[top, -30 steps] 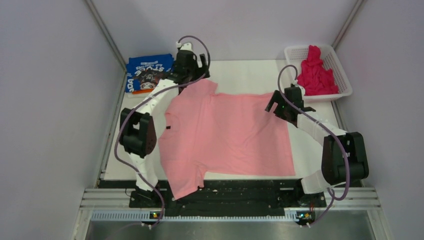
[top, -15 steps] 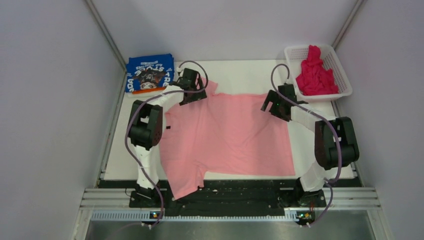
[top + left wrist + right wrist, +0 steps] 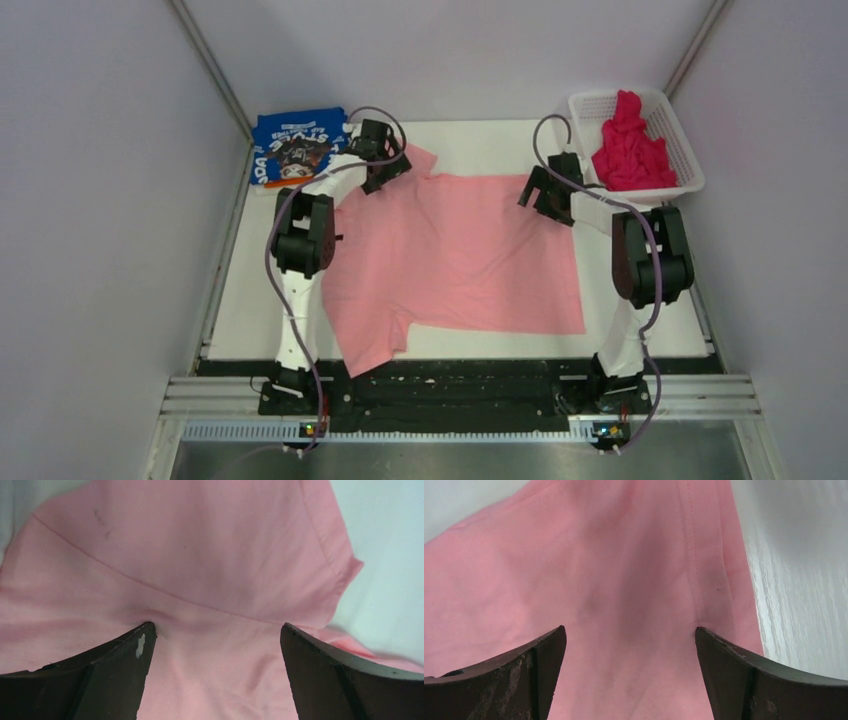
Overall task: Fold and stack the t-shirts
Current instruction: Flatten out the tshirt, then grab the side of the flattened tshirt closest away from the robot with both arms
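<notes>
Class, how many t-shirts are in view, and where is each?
3. Pink shirt spread at centre; blue shirt folded at the far left corner; magenta shirt bunched in the basket, far right. Others may hide beneath it.

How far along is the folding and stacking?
Done: the blue shirt lies folded at the far left. In hand: the pink shirt is spread flat, with the left gripper and right gripper open at its far edge. Left: the magenta shirt, bunched in the basket.

Bright even light, soft shadows; wrist views slightly blurred.
</notes>
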`<action>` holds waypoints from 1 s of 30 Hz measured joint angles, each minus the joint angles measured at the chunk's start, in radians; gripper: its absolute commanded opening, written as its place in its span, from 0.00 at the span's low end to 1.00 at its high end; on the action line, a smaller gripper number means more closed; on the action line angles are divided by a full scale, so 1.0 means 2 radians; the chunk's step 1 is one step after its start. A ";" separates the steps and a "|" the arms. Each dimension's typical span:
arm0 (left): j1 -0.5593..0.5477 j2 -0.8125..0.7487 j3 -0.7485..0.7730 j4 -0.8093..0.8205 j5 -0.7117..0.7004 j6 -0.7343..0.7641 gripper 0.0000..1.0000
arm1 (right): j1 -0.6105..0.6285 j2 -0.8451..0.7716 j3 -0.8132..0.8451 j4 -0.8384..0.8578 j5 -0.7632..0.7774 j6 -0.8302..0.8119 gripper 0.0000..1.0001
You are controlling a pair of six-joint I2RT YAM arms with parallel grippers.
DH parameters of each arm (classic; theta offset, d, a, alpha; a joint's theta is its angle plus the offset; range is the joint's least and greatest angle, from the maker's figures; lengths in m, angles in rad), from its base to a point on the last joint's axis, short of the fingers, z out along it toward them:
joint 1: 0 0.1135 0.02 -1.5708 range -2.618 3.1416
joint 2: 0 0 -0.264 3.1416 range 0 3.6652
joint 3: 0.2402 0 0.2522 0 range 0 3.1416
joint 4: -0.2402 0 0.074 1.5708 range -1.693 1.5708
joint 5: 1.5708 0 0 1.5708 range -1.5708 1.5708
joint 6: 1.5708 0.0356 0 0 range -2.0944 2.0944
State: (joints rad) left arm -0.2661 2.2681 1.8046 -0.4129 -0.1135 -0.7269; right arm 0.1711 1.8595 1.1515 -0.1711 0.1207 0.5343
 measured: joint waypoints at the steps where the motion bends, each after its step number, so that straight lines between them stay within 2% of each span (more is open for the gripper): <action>1: 0.003 0.012 0.019 0.000 0.003 -0.004 0.99 | -0.002 0.008 0.011 0.000 0.001 0.000 0.99; 10: 0.021 0.102 0.159 0.002 0.035 -0.048 0.99 | -0.021 0.062 0.082 -0.003 0.007 -0.006 0.99; 18: 0.024 0.107 0.168 0.009 0.054 -0.052 0.99 | -0.025 0.082 0.112 -0.009 0.008 -0.023 0.99; 22: 0.019 0.081 0.130 0.015 0.062 -0.030 0.99 | -0.025 0.048 0.087 -0.023 0.006 -0.029 0.99; 25: 0.008 0.038 0.083 0.010 0.059 -0.009 0.99 | -0.020 -0.022 0.043 -0.036 0.005 -0.034 0.99; 30: -0.032 -0.127 -0.063 0.003 0.016 0.025 0.99 | -0.010 -0.201 -0.057 -0.036 0.006 -0.023 0.99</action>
State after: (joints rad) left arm -0.3298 2.0148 1.6794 -0.4065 -0.0811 -0.6773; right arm 0.1509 1.4567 1.0378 -0.2436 0.1322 0.4889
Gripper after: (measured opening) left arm 0.986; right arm 0.985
